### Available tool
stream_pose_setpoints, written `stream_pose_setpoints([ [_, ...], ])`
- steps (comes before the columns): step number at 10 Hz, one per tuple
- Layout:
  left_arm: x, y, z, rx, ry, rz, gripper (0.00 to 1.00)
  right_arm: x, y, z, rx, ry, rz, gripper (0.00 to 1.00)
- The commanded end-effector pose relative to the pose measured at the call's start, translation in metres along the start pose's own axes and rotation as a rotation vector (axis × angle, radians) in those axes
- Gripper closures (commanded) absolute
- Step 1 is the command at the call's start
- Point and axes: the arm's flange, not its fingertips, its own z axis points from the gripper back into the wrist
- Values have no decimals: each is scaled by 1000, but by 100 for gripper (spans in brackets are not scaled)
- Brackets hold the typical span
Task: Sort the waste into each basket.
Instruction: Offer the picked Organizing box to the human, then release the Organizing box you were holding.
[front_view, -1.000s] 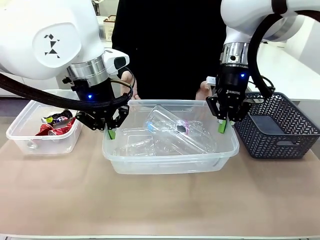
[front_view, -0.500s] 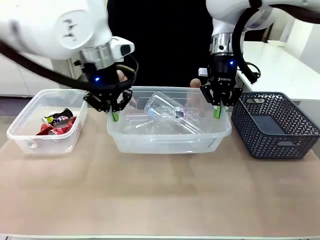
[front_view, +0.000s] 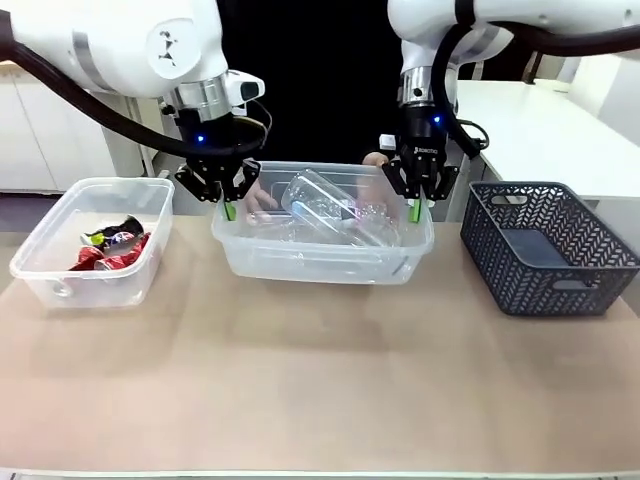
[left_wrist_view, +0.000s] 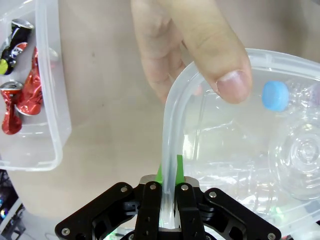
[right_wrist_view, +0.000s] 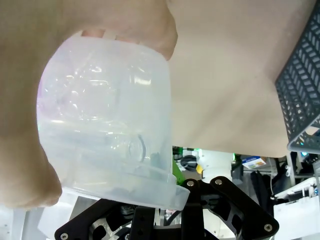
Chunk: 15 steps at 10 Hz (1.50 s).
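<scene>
With both sets of fingers, left gripper (front_view: 228, 207) and right gripper (front_view: 414, 208), clamped on the bottle tub (front_view: 320, 262) rim, I judge uneven motion could tip it.

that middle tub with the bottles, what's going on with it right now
Both arms hold the middle tub of clear bottles by its rim: the left gripper is shut on the left edge and the right gripper on the right edge. It appears lifted off the table. The person's hand grips the tub's far corner, thumb over the rim. To the left, a smaller tub holds crushed red cans. A dark lattice basket sits on the right.
</scene>
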Motion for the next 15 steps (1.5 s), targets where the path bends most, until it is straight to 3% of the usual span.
stream_pose_setpoints([
  [1, -3, -1, 2, 5, -6, -5, 96, -6, 2, 2, -8, -8, 4, 94],
  [11, -2, -1, -1, 3, 7, -3, 96, 0, -1, 1, -8, -4, -7, 94],
  [12, 5, -5, 4, -10, 10, -44, 45, -28, -24, 6, 44, -154, -63, 40],
  [13, 10, -7, 10, -8, 1, -55, 39, -48, -39, 8, 90, -271, -104, 39],
  [14, 12, -7, 12, 1, -2, -54, 0, -60, -44, 7, 120, -358, -127, 0],
  [15, 12, -7, 14, 2, -6, -57, 0, -69, -46, 8, 144, -438, -159, 0],
])
